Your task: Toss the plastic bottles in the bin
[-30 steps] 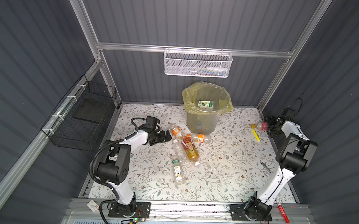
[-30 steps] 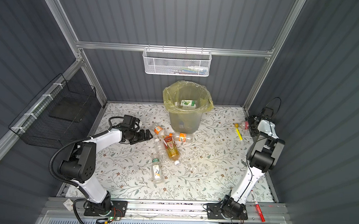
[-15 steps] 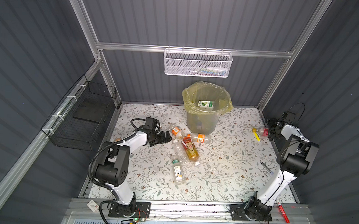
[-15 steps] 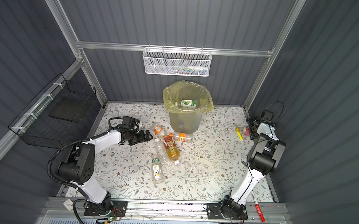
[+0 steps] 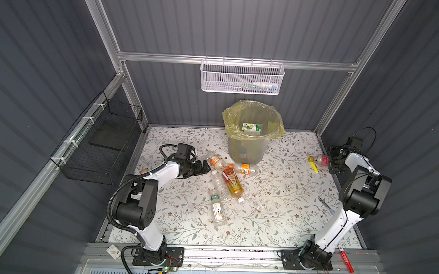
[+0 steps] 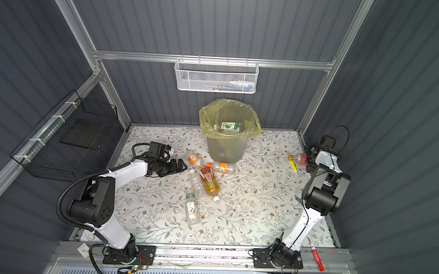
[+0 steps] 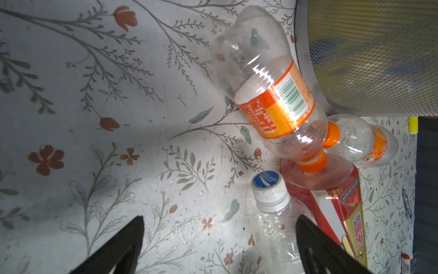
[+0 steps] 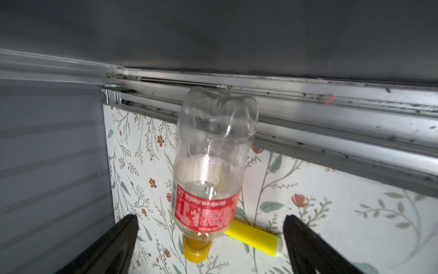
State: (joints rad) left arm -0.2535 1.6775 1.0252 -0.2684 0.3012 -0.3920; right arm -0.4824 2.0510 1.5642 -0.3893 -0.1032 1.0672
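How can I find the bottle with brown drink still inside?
Find the grey bin with the yellow bag at the back wall. Several bottles lie huddled in front of it. The amber bottle is the only one with a red-and-gold label; its neighbours are clear.

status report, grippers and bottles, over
Left gripper open, low beside the bottle cluster. Right gripper open, red-label bottle just ahead, not gripped. Yellow tube beside its cap. Bin upright, green-label bottle inside.

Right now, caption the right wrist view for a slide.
Open right gripper frames a red-labelled bottle lying by a yellow marker.
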